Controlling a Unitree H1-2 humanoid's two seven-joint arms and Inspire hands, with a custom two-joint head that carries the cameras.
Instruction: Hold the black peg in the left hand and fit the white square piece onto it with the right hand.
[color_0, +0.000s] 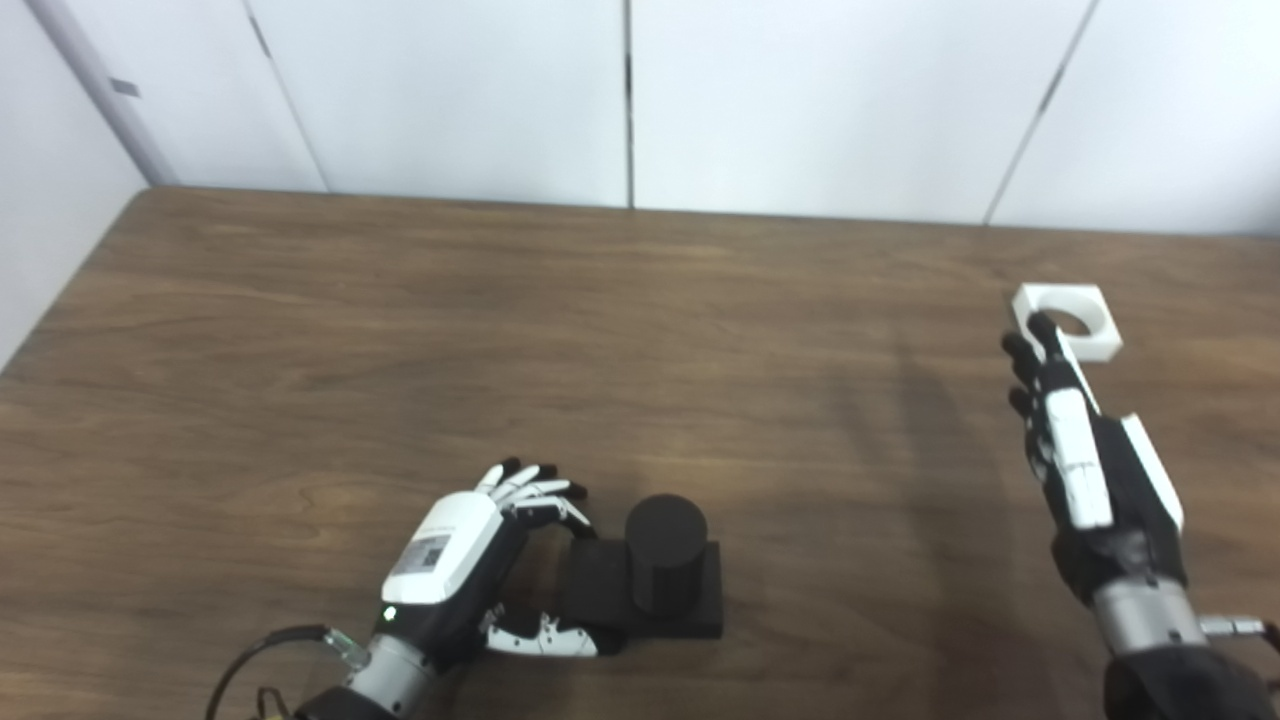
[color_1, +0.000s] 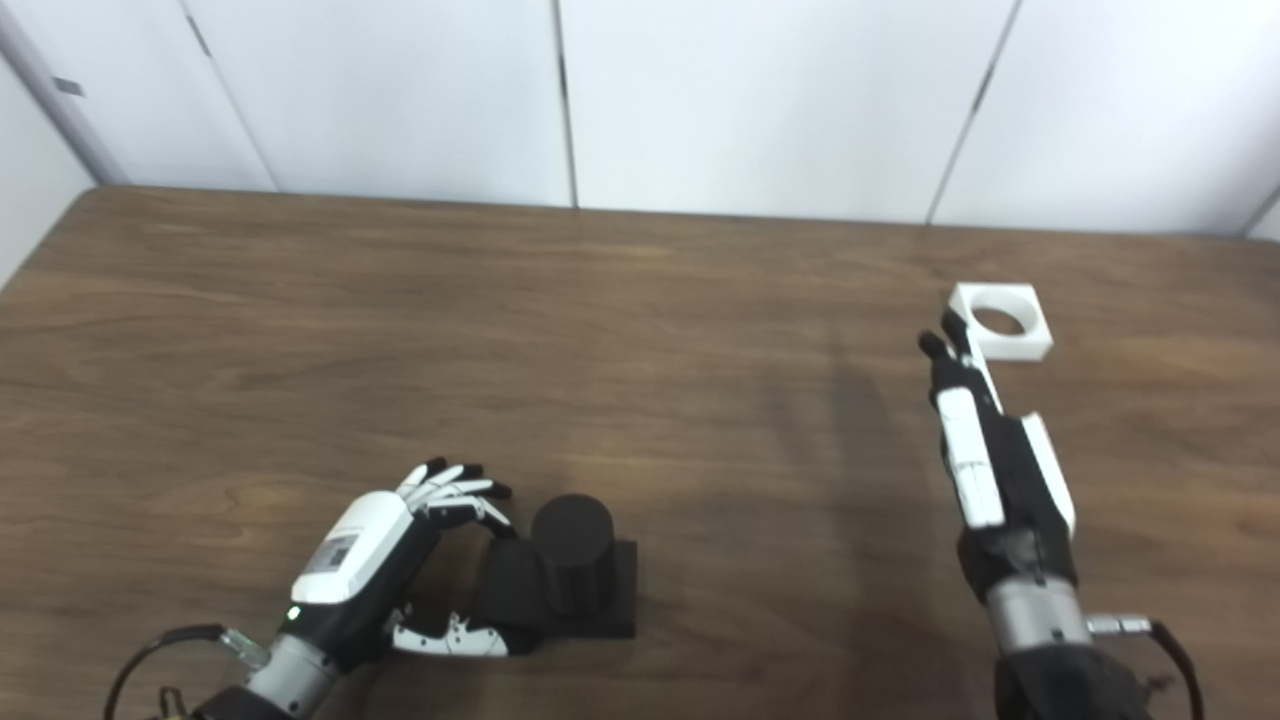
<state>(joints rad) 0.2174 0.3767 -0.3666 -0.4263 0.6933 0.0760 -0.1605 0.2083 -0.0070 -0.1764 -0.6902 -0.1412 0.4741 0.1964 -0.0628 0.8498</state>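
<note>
Two things are on the table (color_0: 300, 330): the black peg (color_0: 665, 565), held by its base in the left robot hand (color_0: 470, 560), and the white square piece (color_0: 1068, 320), being reached by the extended, empty right robot hand (color_0: 1085, 460).

table (color_0: 400, 330): wood-grain top, dark brown, smooth, low sheen; a faint reflection is seen mid-surface
black peg (color_0: 665, 565): matt black, plastic-looking; smooth cylinder on a flat square base, no gloss noted
white square piece (color_0: 1068, 320): matt white, plastic-looking; smooth faces, round hole cut clean
left hand (color_0: 470, 560): glossy white shell panels over black matt parts; a label is seen on the back; brushed metal cuff at the wrist
right hand (color_0: 1085, 460): same finish, white hard shells on black; metal-grey wrist ring
wall panels (color_0: 820, 100): plain white, smooth, matt, split by dark seams
cable (color_0: 250, 660): black, rubber-like sheath, slight shine
</note>
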